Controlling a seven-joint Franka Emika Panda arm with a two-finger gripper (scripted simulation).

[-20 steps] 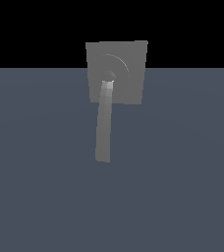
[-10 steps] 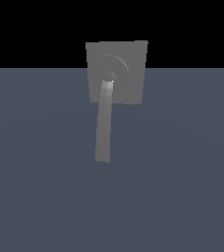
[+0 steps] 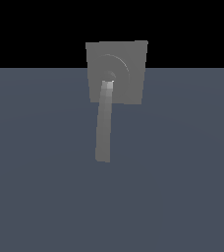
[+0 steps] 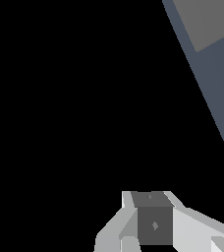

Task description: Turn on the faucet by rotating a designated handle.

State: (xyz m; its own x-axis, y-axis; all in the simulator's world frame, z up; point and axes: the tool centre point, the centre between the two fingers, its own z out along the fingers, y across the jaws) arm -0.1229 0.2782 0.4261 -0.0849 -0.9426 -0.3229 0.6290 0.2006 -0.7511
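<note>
In the exterior view the faucet [image 3: 128,64] is a matte grey square plate with a raised round disc at its centre. The handle [image 3: 104,125], a long slim light-grey bar, runs from the disc toward the camera, curving slightly. No arm shows in that view. In the wrist view my gripper [image 4: 150,199] has its white fingers [image 4: 192,226] drawn together around a dark grey pad, shut on nothing. It sits against black background, far from a pale grey patch [image 4: 205,19] that looks like part of the plate.
A flat blue-grey floor [image 3: 182,172] spreads under and around the faucet, with black background behind. In the wrist view a wedge of the same floor [image 4: 217,83] shows at one side.
</note>
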